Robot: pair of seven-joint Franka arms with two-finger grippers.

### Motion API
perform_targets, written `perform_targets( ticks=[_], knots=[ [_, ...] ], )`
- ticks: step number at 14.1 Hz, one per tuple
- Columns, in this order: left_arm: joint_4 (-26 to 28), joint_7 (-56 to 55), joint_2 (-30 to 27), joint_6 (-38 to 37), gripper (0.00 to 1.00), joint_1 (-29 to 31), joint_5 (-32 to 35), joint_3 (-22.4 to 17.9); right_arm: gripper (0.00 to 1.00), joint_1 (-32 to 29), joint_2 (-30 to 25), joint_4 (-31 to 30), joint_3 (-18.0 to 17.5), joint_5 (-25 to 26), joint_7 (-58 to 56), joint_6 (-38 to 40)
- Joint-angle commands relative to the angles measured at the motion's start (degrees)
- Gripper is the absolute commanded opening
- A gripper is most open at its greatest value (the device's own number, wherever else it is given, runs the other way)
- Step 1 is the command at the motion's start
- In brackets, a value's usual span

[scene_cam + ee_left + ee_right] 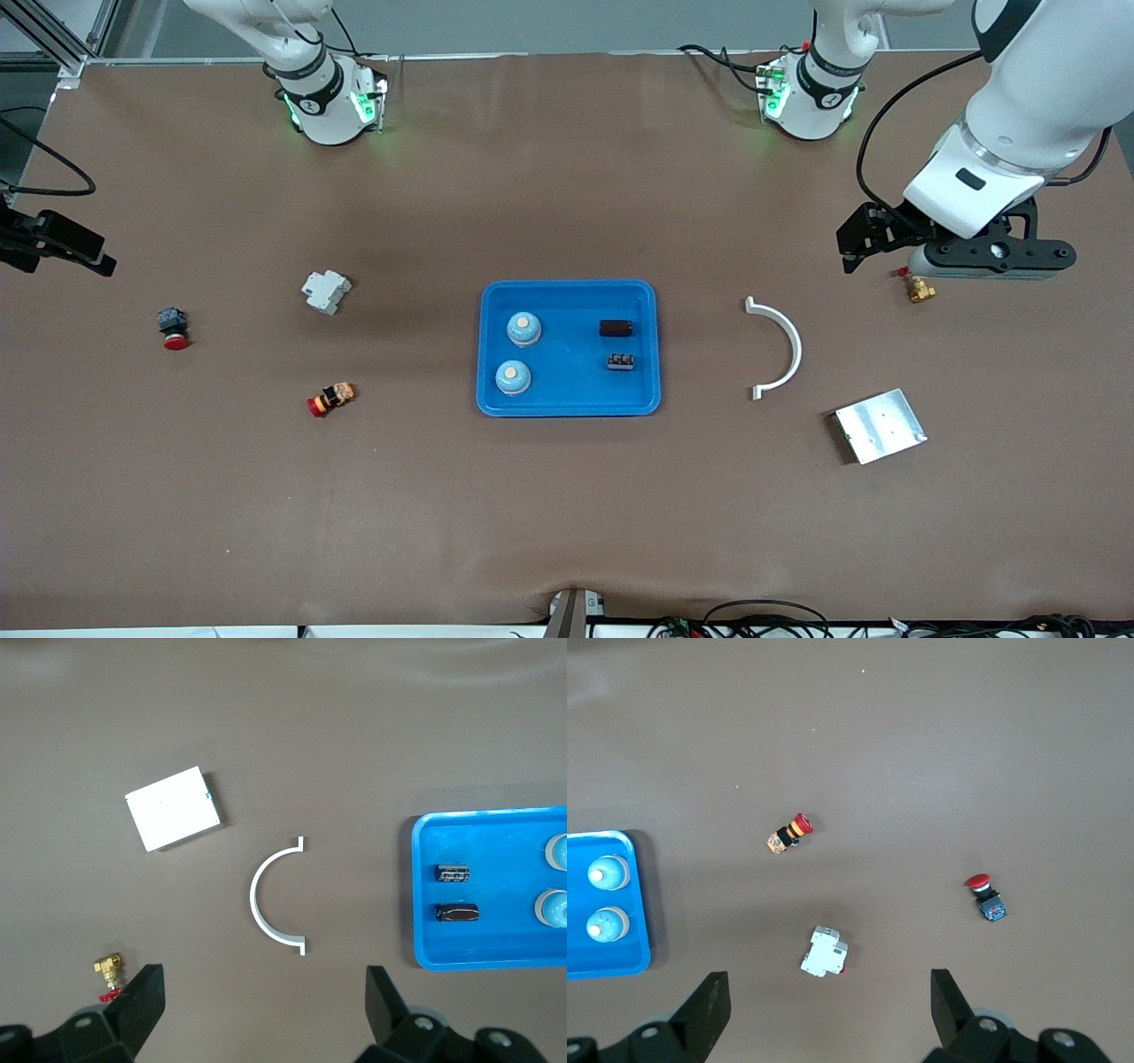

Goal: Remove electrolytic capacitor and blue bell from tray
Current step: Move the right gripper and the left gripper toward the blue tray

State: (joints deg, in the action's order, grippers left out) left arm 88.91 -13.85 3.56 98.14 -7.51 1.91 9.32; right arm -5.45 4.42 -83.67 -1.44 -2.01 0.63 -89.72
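A blue tray [569,403] lies mid-table. In it stand two light blue bells [524,328] [513,377], a dark cylindrical capacitor [615,328] and a small dark ribbed part [620,361]. My left gripper [864,237] is open and empty, up over the left arm's end of the table near a brass valve [920,290]. In the left wrist view [264,1010] the capacitor [457,913] shows in the tray [425,895]. My right gripper [58,244] is open and empty over the right arm's end of the table. In the right wrist view [828,1010] both bells [608,873] [608,924] show.
A white half-ring [780,347] and a metal plate [880,425] lie between the tray and the left arm's end. A white breaker [325,291], a red push button [174,329] and a red and yellow button [330,398] lie toward the right arm's end.
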Motion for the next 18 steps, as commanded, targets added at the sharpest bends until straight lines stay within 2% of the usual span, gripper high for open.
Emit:
perform_targets(
  ticks=[1,8,9,10,11,12,15,18],
  knots=[
    [-0.4,-1.0,0.2,-0.1,1.00,0.1,-0.1,0.4,1.00,-0.4,-0.2,-0.1,-0.1,-0.8,-0.5,0.4],
    [1.7,-1.3,1.1,-0.1,1.00,-0.1,-0.1,0.6,1.00,0.4,-0.1,-0.9,-0.3,-1.1,-0.4,0.3],
    [1.8,-4.1,1.1,-0.5,1.00,0.1,-1.1,0.6,1.00,0.5,0.0,-1.7,-0.4,-2.3,-0.4,-0.1],
    [1.9,-11.2,1.1,-0.8,1.00,0.6,-3.0,0.6,1.00,1.2,0.1,-2.3,-0.5,-5.1,-0.1,-0.5],
    [1.8,-19.2,1.3,-1.0,1.00,0.5,-4.5,0.6,1.00,2.6,1.3,-3.0,-0.5,-5.8,0.2,-2.0],
    [2.0,-24.4,1.7,-1.2,1.00,0.0,-4.5,0.6,1.00,3.6,2.1,-4.3,-0.5,-6.1,0.4,-3.9],
    [2.1,-29.0,2.8,-1.3,1.00,-0.1,-5.0,2.2,1.00,7.7,5.5,-7.5,-0.6,-6.1,1.6,-10.4],
    [3.0,-41.1,3.4,-1.4,1.00,-0.3,-5.0,3.8,1.00,13.8,10.0,-7.8,-0.4,-5.5,8.9,-12.1]
  ],
)
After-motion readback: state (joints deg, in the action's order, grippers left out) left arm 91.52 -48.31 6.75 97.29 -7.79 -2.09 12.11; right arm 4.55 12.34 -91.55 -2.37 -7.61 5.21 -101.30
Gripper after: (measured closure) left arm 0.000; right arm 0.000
